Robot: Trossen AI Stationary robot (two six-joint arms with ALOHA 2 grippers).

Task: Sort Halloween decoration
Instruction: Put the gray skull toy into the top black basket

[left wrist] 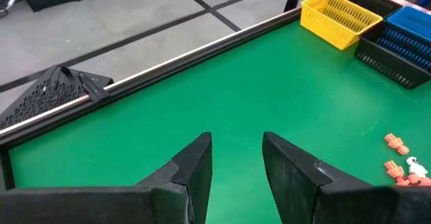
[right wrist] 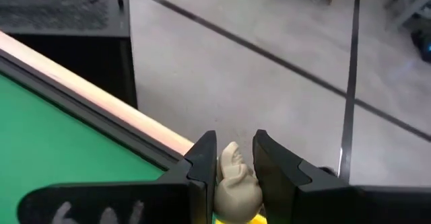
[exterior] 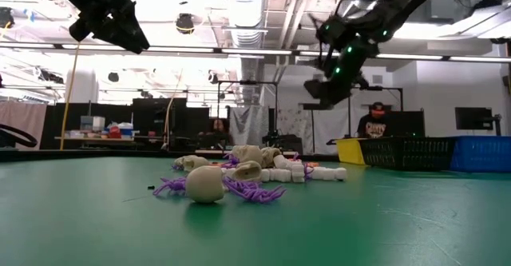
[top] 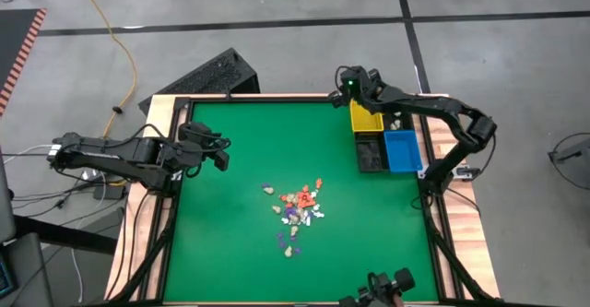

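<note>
Green worktop (top: 240, 252) is seen with trinket pile (top: 297, 211) heaped mid-surface. Left gripper (left wrist: 236, 158) is held part-open, empty, well apart. Right gripper (right wrist: 234, 158) is clamped on cream skull trinket (right wrist: 236, 183) beside yellow bin (top: 365, 119). Trinkets are judged light, rigid, slippery; best pinched across the middle.

Open green mat (top: 240, 150) around central trinkets (top: 297, 210)
</note>
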